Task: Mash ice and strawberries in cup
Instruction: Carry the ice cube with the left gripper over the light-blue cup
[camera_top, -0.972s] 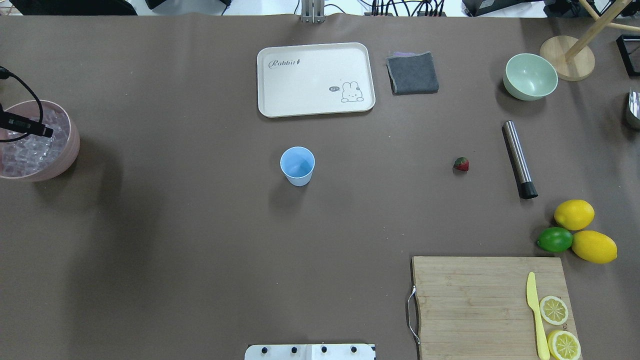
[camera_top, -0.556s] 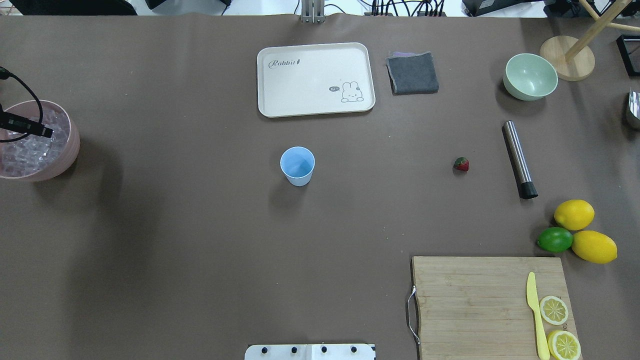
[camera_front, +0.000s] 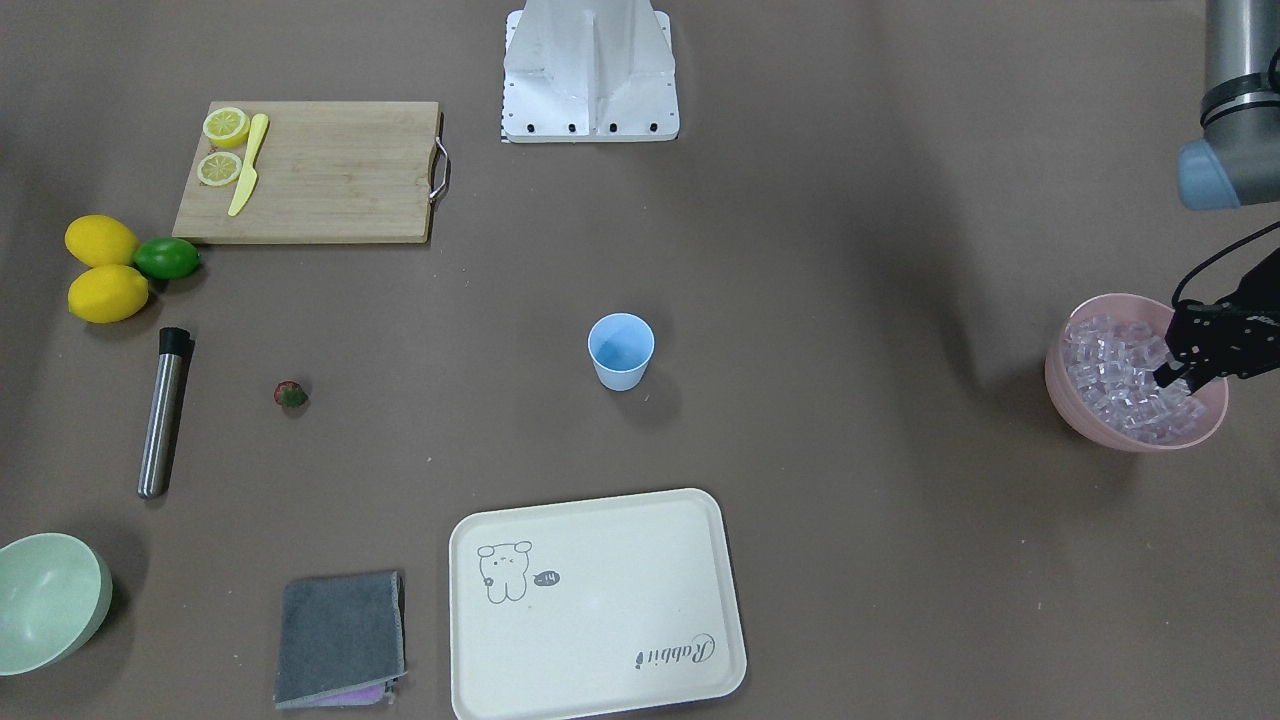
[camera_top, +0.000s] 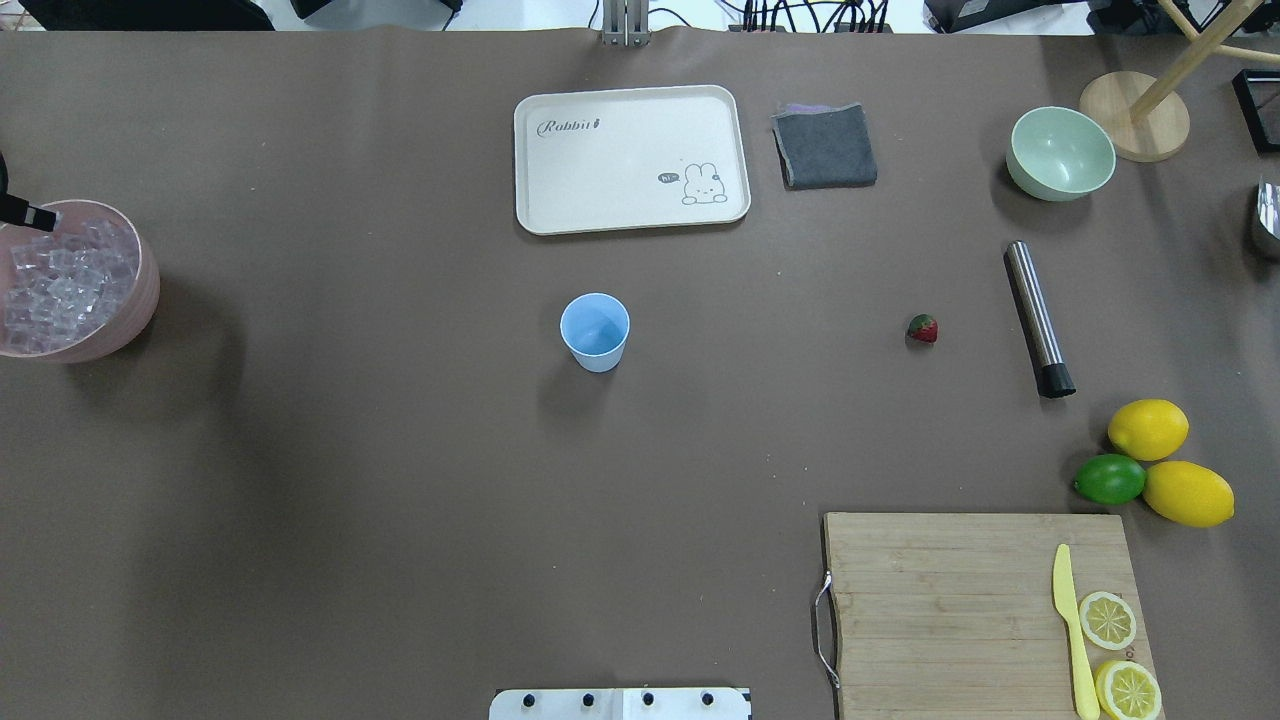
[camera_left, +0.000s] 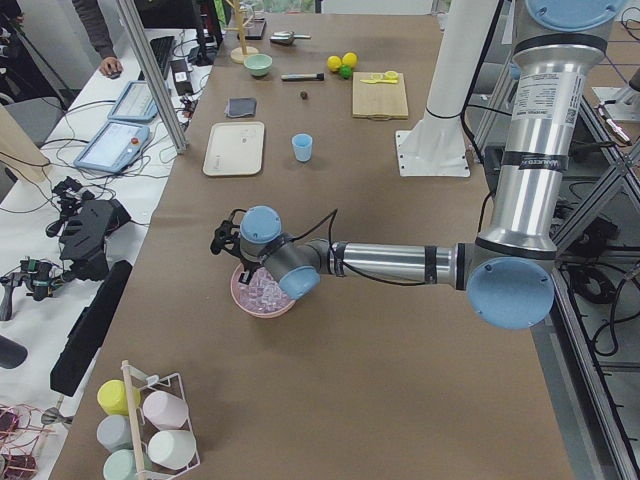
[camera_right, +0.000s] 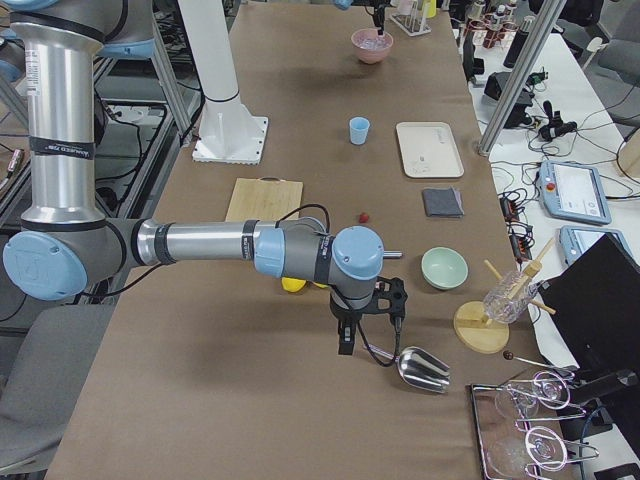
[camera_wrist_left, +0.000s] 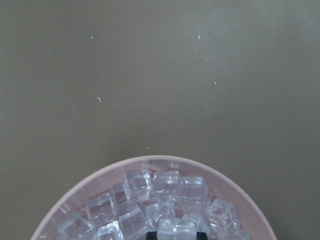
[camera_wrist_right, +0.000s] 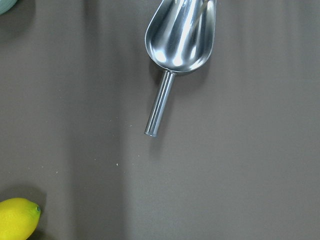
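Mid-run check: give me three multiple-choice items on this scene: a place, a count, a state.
1. Where is the strawberry? A on the cutting board; B on the table between cup and steel muddler; C in the green bowl.
2. How many whole lemons? A one; B two; C four.
3. The cup is: A tipped on its side; B upside down; C upright and empty.
Answers: B, it lies alone on the brown surface; B, two sit beside the lime; C, its bare blue bottom shows from above.
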